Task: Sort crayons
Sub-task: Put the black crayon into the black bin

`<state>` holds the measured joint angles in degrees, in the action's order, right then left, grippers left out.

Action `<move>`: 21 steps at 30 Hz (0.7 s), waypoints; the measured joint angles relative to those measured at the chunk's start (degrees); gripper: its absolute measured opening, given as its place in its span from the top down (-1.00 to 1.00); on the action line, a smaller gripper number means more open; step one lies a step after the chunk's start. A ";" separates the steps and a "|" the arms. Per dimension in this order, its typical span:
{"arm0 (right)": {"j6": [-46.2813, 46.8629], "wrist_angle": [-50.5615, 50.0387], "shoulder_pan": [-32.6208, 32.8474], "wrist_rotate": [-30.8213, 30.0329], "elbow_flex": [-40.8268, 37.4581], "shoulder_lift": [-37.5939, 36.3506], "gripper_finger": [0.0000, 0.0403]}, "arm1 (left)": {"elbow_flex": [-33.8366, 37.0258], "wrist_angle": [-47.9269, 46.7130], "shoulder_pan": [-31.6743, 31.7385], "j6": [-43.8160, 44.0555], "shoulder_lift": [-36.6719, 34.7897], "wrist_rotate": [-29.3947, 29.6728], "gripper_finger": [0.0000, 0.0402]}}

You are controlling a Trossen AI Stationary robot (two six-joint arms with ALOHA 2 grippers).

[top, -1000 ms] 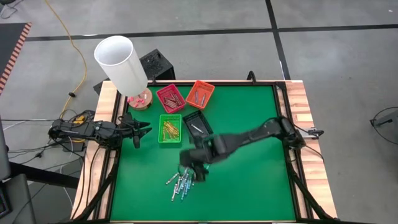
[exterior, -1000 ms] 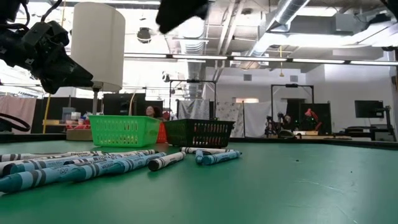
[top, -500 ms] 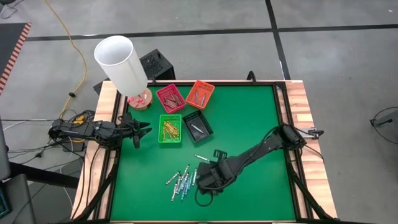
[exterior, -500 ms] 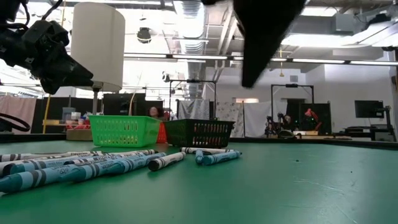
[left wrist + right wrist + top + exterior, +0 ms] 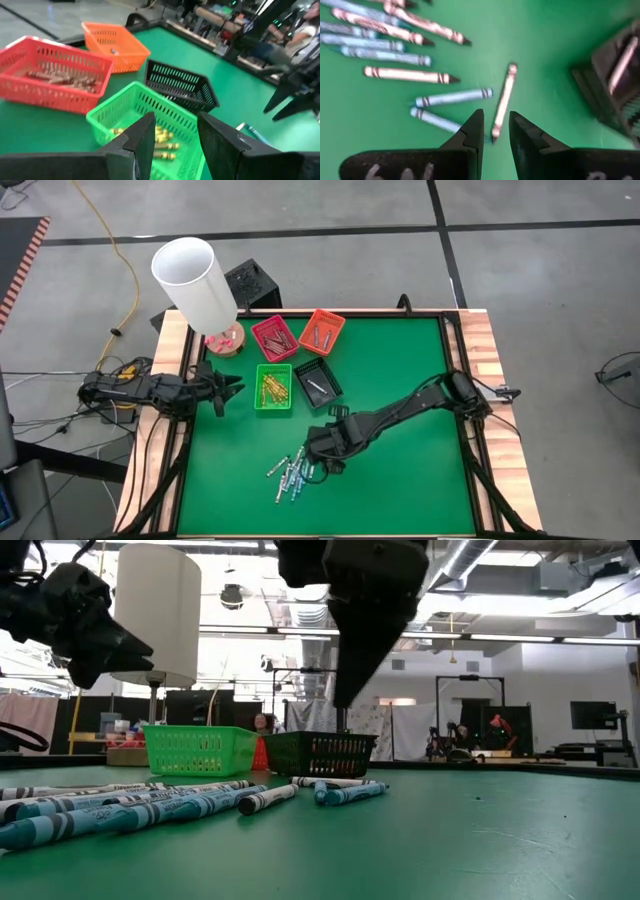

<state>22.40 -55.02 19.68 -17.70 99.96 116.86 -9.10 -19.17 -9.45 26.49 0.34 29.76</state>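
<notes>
Loose crayons (image 5: 292, 473) scattered on the green tabletop (image 5: 400, 380) near its front edge, mostly light blue with a few pale ones among them; seen close along the mat in the low view (image 5: 150, 805). Right gripper (image 5: 318, 452) poised just above the far side of that scatter, fingers (image 5: 470, 135) parted by a narrow gap with nothing between them, a pale crayon (image 5: 503, 101) lying on the mat straight beyond the tips. Left gripper (image 5: 232, 389) parked at the left edge of the tabletop beside the green tray (image 5: 273, 387), fingers (image 5: 142, 135) apart and empty. Yellow-orange crayons in the green tray, red-brown ones in the red tray (image 5: 274, 337), a few in the orange tray (image 5: 321, 331), one pale stick in the black tray (image 5: 318, 383). White lamp (image 5: 195, 283) at the far left corner.
</notes>
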 joint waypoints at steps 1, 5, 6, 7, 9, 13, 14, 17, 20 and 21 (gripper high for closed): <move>-1.46 1.25 -0.02 0.35 0.00 0.00 0.57 | 0.00 0.89 0.02 -0.40 0.00 -0.29 0.32; -5.39 6.14 -0.18 3.03 -1.53 -0.05 0.57 | 0.00 3.69 0.00 -3.22 -0.01 -1.33 0.32; -5.57 6.22 -0.22 3.51 -2.29 -0.25 0.57 | 0.00 3.98 0.01 -3.65 -0.02 -1.43 0.32; -5.46 6.88 -0.28 3.96 -3.27 -0.44 0.57 | 0.00 4.04 0.01 -4.01 0.00 -1.44 0.32; -5.40 9.86 -0.61 5.65 -6.13 -1.43 0.57 | 0.00 4.01 0.01 -4.33 0.00 -1.42 0.32; -3.24 17.38 -0.96 6.04 -13.10 -4.77 0.57 | 0.00 3.94 0.02 -4.31 -0.02 -1.53 0.32; -2.44 19.17 -1.28 6.12 -15.01 -5.77 0.57 | 0.00 3.98 0.02 -4.35 -0.02 -1.71 0.32; 0.48 23.58 -2.40 6.83 -20.63 -8.65 0.57 | 0.00 4.00 0.00 -4.81 0.00 -1.99 0.32; 2.93 27.76 -3.55 7.31 -25.33 -10.06 0.56 | 0.00 4.12 0.01 -4.77 -0.02 -2.00 0.32; 3.09 29.19 -3.88 7.29 -26.40 -10.12 0.56 | 0.00 4.10 0.01 -4.77 -0.02 -1.97 0.32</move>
<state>25.49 -25.83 15.80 -10.41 73.57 106.74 -9.10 -15.07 -9.44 21.71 0.32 27.78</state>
